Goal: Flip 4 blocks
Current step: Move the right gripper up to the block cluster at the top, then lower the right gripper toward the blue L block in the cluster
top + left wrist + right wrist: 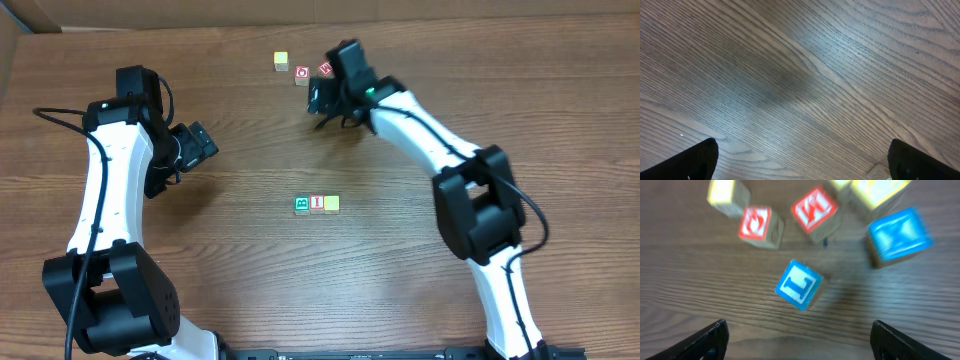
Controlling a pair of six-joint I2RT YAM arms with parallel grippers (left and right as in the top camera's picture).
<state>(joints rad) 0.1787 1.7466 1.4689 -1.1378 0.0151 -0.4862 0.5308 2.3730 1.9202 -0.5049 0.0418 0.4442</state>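
A row of three blocks (pixel 317 203) sits mid-table (pixel 230 300), likely done. The blue L block (pixel 797 285) lies free near the far edge, under the right gripper (pixel 797 332), jaws spread.

Bkgd was a dark wood-grain table (pixel 240 270) w/ soft glare; a tan cardboard-like surface (pixel 8 25) lay beyond the table's far-left corner.

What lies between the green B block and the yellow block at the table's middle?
The block with a red mark lies between the green B block and the yellow block, in one row; the overhead view shows it.
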